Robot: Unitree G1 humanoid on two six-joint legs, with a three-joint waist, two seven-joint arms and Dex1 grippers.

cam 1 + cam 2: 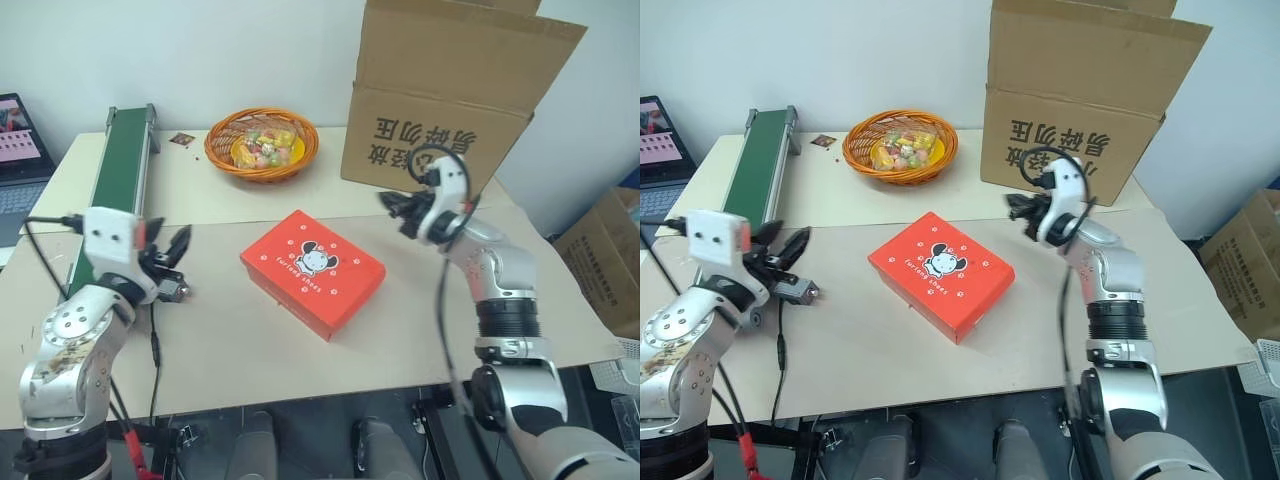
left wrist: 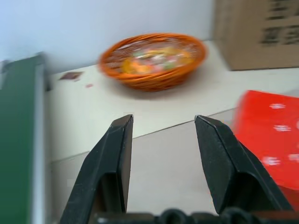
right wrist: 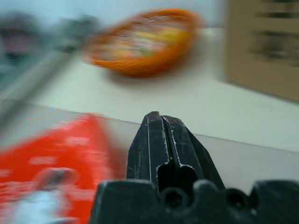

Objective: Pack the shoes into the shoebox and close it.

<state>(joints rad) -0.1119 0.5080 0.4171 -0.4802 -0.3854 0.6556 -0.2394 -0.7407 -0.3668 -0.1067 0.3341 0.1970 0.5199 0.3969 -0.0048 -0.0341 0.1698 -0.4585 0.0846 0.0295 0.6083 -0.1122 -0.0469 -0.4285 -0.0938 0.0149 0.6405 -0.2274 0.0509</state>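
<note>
Left wrist view shows you the left gripper (image 2: 163, 126) with its two black fingers spread and nothing between them, hanging over the pale tabletop (image 1: 250, 350) beside the flat red cardboard shoebox with the white cartoon figure on its lid (image 1: 312, 271). Your right gripper (image 1: 398, 208) has its fingers pressed together and holds nothing; it hangs in the air on the other side of the shoebox, in front of the big brown cardboard carton with printed characters (image 1: 440, 90). The shoebox lies in the middle of the near table with its lid down flat, apart from both grippers. From this, the task looks to be at its end, with both arms clear of a closed box; but you cannot see inside it, so whether the shoes are packed cannot be told, and no shoe lies on the tables. If the lid needs seating, your next move calls for a light press straight down on its top. Behind the box sit a round orange wicker basket of bright small items (image 1: 262, 144) and a long green conveyor strip (image 1: 122, 160); the basket's contents are too small to name, and a laptop (image 1: 20, 150) at the far left is cut off by the edge.
</note>
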